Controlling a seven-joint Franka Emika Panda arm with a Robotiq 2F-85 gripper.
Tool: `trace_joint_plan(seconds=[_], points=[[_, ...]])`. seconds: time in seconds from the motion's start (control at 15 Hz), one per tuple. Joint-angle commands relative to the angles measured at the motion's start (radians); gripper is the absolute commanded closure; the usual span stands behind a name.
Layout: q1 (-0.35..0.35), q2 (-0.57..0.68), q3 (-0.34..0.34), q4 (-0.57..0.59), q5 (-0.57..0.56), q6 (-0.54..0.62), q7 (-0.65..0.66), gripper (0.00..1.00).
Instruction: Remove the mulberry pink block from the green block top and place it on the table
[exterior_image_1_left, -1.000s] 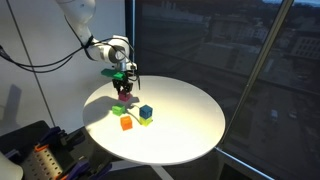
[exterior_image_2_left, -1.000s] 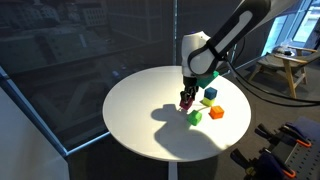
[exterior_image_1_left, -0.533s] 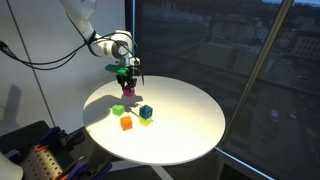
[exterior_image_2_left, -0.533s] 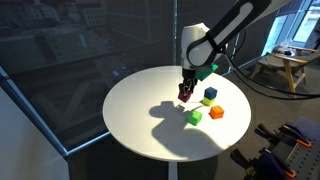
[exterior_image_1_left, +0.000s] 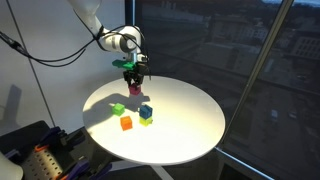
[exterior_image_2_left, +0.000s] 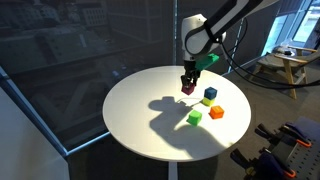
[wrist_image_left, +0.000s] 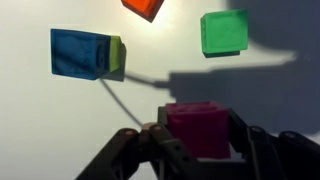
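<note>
My gripper (exterior_image_1_left: 134, 88) (exterior_image_2_left: 187, 87) is shut on the mulberry pink block (wrist_image_left: 197, 129) and holds it in the air above the white round table (exterior_image_1_left: 185, 125) (exterior_image_2_left: 140, 115). In the wrist view the block sits between the two fingers of the gripper (wrist_image_left: 198, 140). The green block (exterior_image_1_left: 118, 109) (exterior_image_2_left: 195, 118) (wrist_image_left: 224, 31) stands alone on the table, below and apart from the gripper.
An orange cube (exterior_image_1_left: 126, 123) (exterior_image_2_left: 216, 113) (wrist_image_left: 144, 6) and a dark blue cube (exterior_image_1_left: 146, 111) (exterior_image_2_left: 210, 94) (wrist_image_left: 80, 52) with a lime-green block under it (wrist_image_left: 116, 56) stand on the table near the green block. Dark windows lie behind the table.
The gripper has risen with the pink block and moved away from the green block, toward the table's far side. The green block now stands bare.
</note>
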Motion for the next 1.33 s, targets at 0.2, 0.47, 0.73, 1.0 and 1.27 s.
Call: trace_joint_plan(seconds=[0.2,0.47,0.73,1.0,1.27], points=[[-0.014,0.106,-0.012,0.134,-0.010,-0.038,0.020,0.67],[-0.017,0.166,-0.016,0.183,-0.005,-0.048,0.018,0.67],[-0.021,0.213,-0.019,0.216,0.001,-0.064,0.015,0.67],[-0.028,0.242,-0.019,0.239,0.004,-0.081,0.013,0.67],[-0.030,0.261,-0.019,0.254,0.005,-0.097,0.014,0.67]])
